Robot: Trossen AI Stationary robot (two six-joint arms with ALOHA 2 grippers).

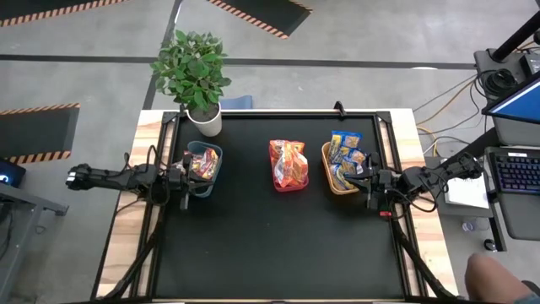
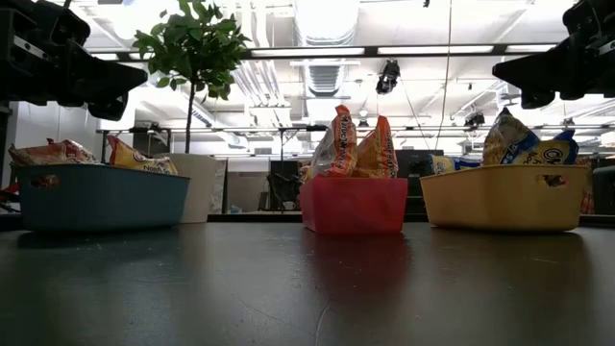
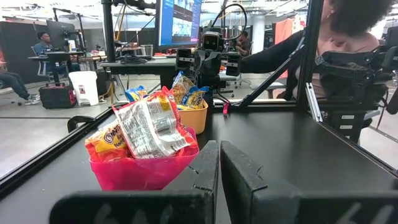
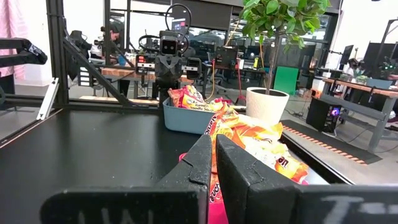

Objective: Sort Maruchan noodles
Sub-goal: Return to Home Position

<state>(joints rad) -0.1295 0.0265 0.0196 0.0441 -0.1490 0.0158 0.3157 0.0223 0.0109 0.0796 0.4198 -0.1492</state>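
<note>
The Maruchan noodles sit in three bins in a row across the black table. Red-pink and orange packets lie in the teal bin. Orange packets stand upright in the red bin. Blue-and-yellow packets fill the tan bin. My left gripper is shut, points level and hangs above the teal bin's left rim. My right gripper is also shut and level, above the tan bin's right side. Neither holds anything.
A potted plant in a white pot stands at the table's far left corner, behind the teal bin. A black frame rail runs around the table. A person sits beyond the right edge. The table's near half is bare.
</note>
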